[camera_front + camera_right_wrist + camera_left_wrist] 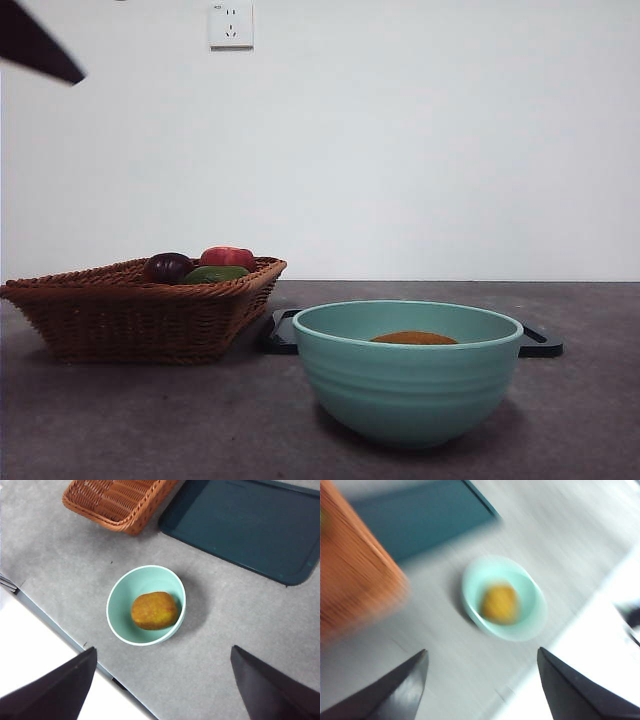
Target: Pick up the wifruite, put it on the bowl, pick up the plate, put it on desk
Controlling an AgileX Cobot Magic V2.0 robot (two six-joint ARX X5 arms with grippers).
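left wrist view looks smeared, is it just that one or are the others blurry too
Only that one: the left wrist view is motion-blurred, so the bowl and wifruite show soft streaked edges. The right wrist view is sharp, with the basket weave crisp. The front view is sharp too, with a soft shadow under the bowl.

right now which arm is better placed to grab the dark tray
Probably right: the right hand hangs open with the dark tray sharply in view. The left hand, also open, shows a blurred view.
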